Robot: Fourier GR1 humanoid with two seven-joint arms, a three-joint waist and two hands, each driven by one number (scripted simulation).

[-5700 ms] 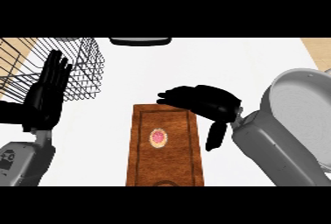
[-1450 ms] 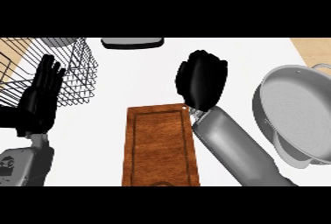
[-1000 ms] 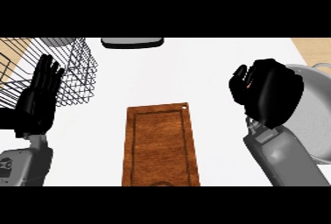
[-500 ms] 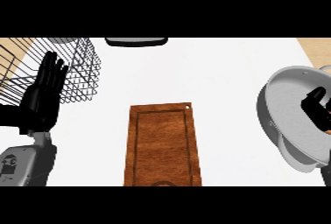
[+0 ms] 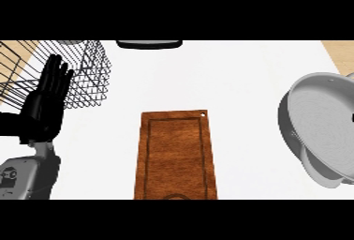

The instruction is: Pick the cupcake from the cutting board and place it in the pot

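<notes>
Looks to be at the placing step, with cutting board (image 5: 176, 154) bare, cupcake unseen, right hand out of view, left hand (image 5: 45, 101) resting open at the left edge; needs next a check inside the pot (image 5: 325, 126).

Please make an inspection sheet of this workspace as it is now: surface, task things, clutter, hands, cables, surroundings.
Surface: white counter.
Job's things: cutting board, no cupcake on it; pot at the right edge, no cupcake seen in its visible part.
Clutter: wire basket upper left; dark object at the top edge.
Hands: left hand open, resting at left; right hand not in view.
Cables: nothing seen.
Surroundings: wood-coloured area beyond the upper right corner.
</notes>
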